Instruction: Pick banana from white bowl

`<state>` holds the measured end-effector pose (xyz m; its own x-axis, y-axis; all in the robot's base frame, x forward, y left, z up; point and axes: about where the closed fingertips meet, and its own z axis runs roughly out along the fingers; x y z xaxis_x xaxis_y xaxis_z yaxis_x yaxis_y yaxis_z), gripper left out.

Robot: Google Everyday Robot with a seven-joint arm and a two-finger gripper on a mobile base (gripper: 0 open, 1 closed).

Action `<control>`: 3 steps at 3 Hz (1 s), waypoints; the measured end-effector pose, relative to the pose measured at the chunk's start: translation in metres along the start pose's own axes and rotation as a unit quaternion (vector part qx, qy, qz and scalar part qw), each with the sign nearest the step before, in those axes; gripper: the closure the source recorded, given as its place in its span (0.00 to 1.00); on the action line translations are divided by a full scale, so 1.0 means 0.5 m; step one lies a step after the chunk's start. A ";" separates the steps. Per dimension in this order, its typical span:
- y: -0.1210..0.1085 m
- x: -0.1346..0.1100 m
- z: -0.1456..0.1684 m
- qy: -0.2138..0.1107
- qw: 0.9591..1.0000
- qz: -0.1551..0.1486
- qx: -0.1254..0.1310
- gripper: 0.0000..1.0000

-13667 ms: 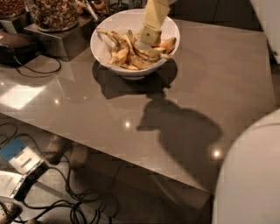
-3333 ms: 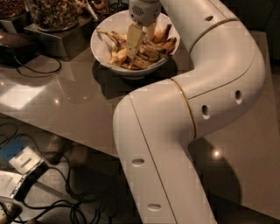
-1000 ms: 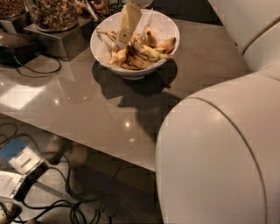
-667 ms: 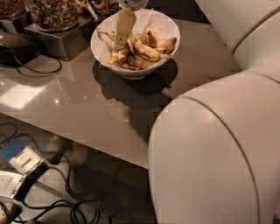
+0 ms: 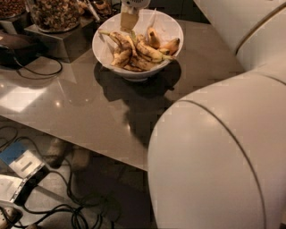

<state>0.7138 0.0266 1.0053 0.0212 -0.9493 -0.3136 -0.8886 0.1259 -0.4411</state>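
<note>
The white bowl [image 5: 166,23] stands at the far middle of the grey table and holds a pile of several bananas. A long curved banana [image 5: 117,37], yellow with dark blotches, lies on the left of the pile, its stem pointing left over the rim. Short plump orange-yellow bananas [image 5: 171,44] lie on the right side. My gripper [image 5: 128,19] hangs at the top edge of the view, over the bowl's far left part, just above the long banana. Whether it touches the banana does not show.
Glass jars of nuts [image 5: 56,12] stand on a metal stand [image 5: 60,42] to the left of the bowl, with a black cable [image 5: 38,70] beside it. My white arm [image 5: 223,152] fills the right foreground. Cables and a box [image 5: 20,163] lie on the floor below the table's front edge.
The gripper has shifted slightly left and down over the bowl's far left side. The arm's bulk has moved in the foreground. The bananas lie as before.
</note>
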 end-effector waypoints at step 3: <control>0.062 -0.008 0.079 0.067 0.991 0.018 -0.112 0.16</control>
<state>0.7043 0.0455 0.9597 -0.0596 -0.9771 -0.2043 -0.9674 0.1070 -0.2295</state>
